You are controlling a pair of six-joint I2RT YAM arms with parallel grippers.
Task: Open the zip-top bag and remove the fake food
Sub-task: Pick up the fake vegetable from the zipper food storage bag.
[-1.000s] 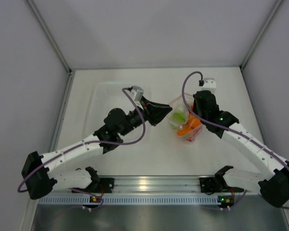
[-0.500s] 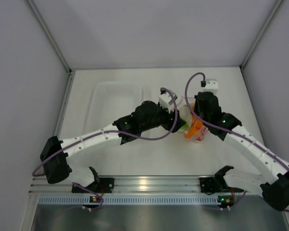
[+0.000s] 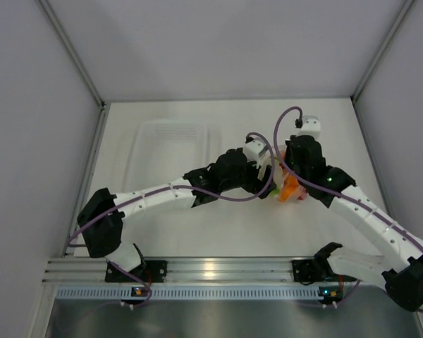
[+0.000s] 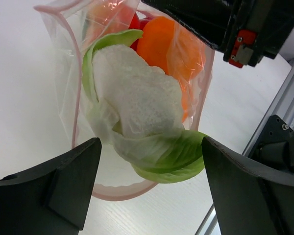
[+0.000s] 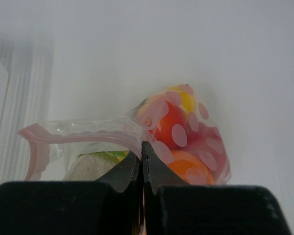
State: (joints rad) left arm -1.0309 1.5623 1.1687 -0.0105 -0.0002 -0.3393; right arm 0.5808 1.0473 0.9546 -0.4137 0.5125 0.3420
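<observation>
The zip-top bag [image 4: 76,122] lies on the table with its pink-edged mouth open toward my left gripper [image 4: 151,143]. A white cauliflower [image 4: 137,98] with green leaves pokes out of that mouth. The left gripper is open, one finger on each side of the cauliflower's lower leaves, touching nothing. Orange fruit [image 4: 161,44] and red pieces sit deeper in the bag. My right gripper [image 5: 141,147] is shut on the bag's rim [image 5: 83,129], with a red tomato [image 5: 166,125], a yellow lemon [image 5: 186,100] and an orange [image 5: 191,169] behind it. From above, both grippers meet at the bag [image 3: 287,186].
A rigid clear tray [image 3: 166,141] sits at the back left of the table; its ribbed edge shows at the left of the right wrist view [image 5: 5,98]. The right arm's black body [image 4: 235,24] hangs just above the bag. The metal rail [image 3: 211,271] runs along the near edge.
The left arm has swung right from beside the tray to the bag's mouth, and its jaws have opened wide. The right gripper has kept its hold on the bag's rim.
</observation>
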